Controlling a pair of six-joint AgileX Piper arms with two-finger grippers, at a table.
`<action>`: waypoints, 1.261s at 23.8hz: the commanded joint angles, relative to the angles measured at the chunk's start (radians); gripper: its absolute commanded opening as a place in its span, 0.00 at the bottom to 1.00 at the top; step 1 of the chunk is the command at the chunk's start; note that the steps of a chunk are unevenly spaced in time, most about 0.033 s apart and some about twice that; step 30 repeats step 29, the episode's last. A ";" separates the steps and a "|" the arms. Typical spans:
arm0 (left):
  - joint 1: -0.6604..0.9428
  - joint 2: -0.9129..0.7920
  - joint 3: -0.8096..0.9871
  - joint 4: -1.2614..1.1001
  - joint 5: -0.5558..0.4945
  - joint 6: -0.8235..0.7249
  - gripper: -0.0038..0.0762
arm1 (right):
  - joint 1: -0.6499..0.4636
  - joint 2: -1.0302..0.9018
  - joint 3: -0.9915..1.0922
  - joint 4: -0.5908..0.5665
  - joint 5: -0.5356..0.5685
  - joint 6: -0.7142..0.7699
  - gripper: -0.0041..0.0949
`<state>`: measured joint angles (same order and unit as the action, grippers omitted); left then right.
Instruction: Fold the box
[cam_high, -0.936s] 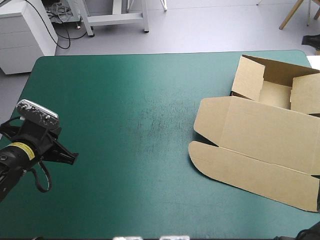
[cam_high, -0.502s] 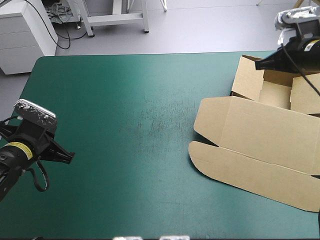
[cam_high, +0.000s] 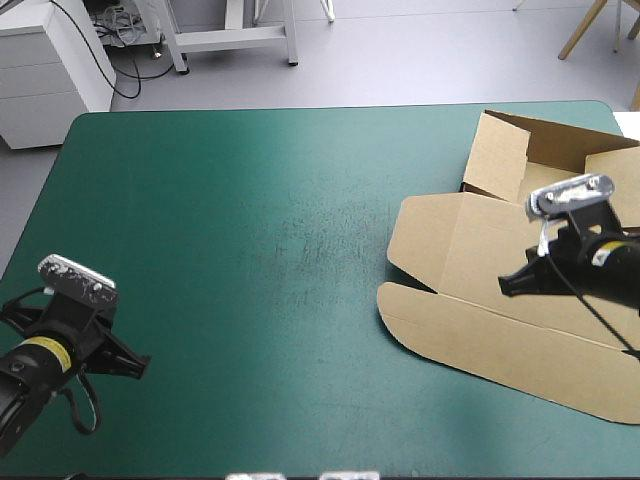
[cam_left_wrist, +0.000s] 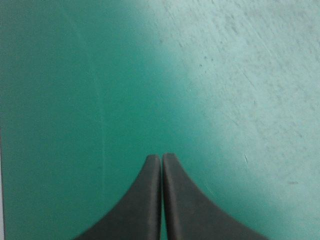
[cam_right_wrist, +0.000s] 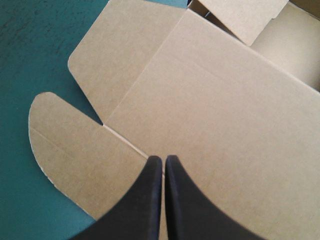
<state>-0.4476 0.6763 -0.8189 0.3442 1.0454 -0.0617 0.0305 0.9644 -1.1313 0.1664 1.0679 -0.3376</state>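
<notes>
Brown box (cam_high: 470, 250) at table's right side: tray with raised walls toward far right corner, lid (cam_right_wrist: 210, 115) flat on teal-green cover (cam_high: 250, 230). Above lid hovers right gripper (cam_right_wrist: 163, 157), black fingers pressed together, empty, arm entering from right edge. Well apart, left gripper (cam_left_wrist: 161, 156) near left front corner, fingers together over bare cover.

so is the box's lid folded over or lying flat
Flat: the box has its lid spread on the teal-green cover, with the tray walls raised beyond it.

The box (cam_high: 480, 250) lies on the bench (cam_high: 250, 250) under the right hand (cam_high: 507, 285), well apart from the left hand (cam_high: 143, 366).
</notes>
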 joint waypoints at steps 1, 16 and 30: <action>-0.005 -0.077 0.068 -0.036 -0.051 -0.014 0.04 | 0.002 -0.119 0.113 0.037 -0.112 -0.023 0.04; -0.005 -0.370 0.315 -0.140 -0.062 -0.014 0.04 | 0.002 -0.545 0.552 0.114 -0.232 -0.071 0.04; -0.005 -0.370 0.315 -0.140 -0.050 -0.014 0.04 | 0.002 -0.545 0.552 0.110 -0.315 -0.071 0.04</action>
